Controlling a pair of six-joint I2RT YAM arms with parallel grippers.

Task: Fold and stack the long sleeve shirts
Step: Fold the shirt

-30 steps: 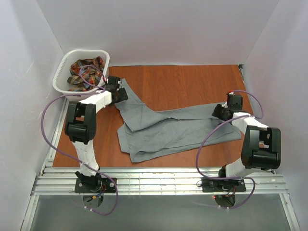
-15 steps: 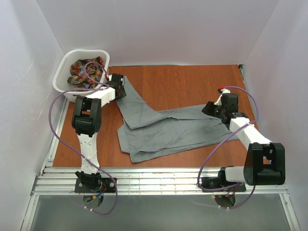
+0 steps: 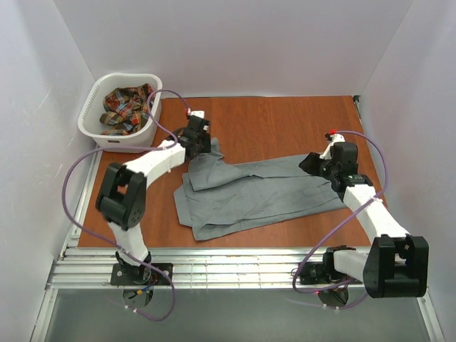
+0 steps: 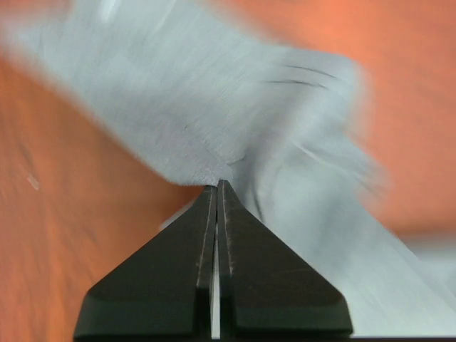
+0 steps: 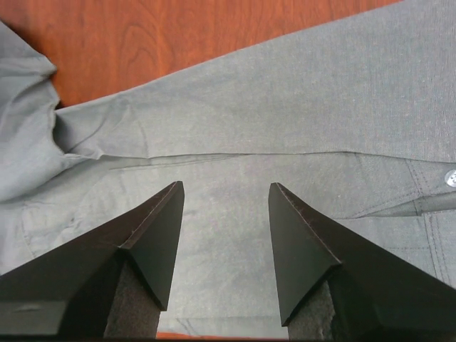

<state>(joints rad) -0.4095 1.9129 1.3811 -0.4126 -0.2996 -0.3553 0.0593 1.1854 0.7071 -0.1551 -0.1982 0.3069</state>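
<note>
A grey shirt (image 3: 249, 192) lies spread across the middle of a reddish wooden desk (image 3: 285, 125). It is rumpled and only roughly gathered. One long part stretches toward the right, another runs up toward the far left, and loose layers overlap near the front left corner. It is not a neat folded rectangle, so the folding of this first shirt looks barely begun. At the far left end of the cloth, the left pincer (image 3: 199, 137) is fully closed. In the blurred left wrist view its two black tips meet on an edge of the grey fabric, which appears pinched between them and lifted a little off the wood. On the right, the right pincer (image 3: 315, 162) hovers just above the shirt's right-hand part. Its jaws are about half open, with nothing between them. The right wrist view shows flat grey cloth beneath it, with a seam, and a small button (image 5: 449, 177) at the edge of the picture. A second shirt, a red, green and yellow plaid shirt (image 3: 125, 107), sits crumpled inside a white laundry basket (image 3: 122, 140) at the far left corner, well apart from the grey one and untouched by either arm. No folded pile exists anywhere on the desk. Judging from this, nearly the whole task is left to do: smoothing and folding the grey shirt, taking the plaid shirt out of the basket, folding it, and stacking the two together.
</note>
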